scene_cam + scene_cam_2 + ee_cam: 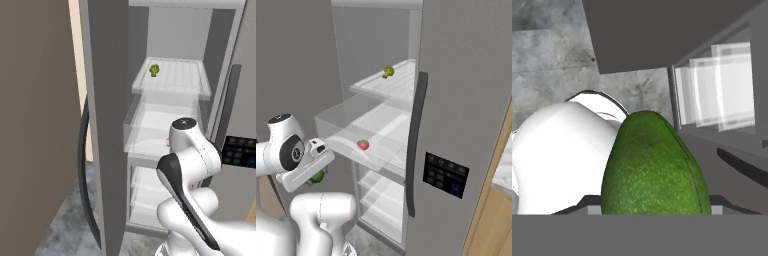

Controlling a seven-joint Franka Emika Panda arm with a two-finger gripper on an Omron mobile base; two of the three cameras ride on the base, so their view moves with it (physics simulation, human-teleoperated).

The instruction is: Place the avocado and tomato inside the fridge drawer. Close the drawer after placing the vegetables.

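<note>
While clamped on the avocado, gripper hangs low at the arm's left side, below and in front of the near left corner of the fridge drawer; fingertips mostly hidden behind the fruit in the hand view, so grip judged from how the fruit sits right against the hand. Avocado held with its long axis running along the gripper, narrow end pointing away from the hand; seen as a small green patch under the wrist from the right base. Drawer pulled out, open at the top, front wall facing the robot. Tomato already resting inside, toward the middle of the drawer floor, well apart from the gripper. Coming move turns on height: avocado sits lower than the drawer's front rim, so needs lifting up and over that rim, then forward. Open room above the drawer, below the ribbed shelf, looks enough for the hand, though that shelf's front edge overhangs the back part. Broccoli on the shelf's left side, out of the way. Fridge door stands close at the left, limiting swing on that side.
</note>
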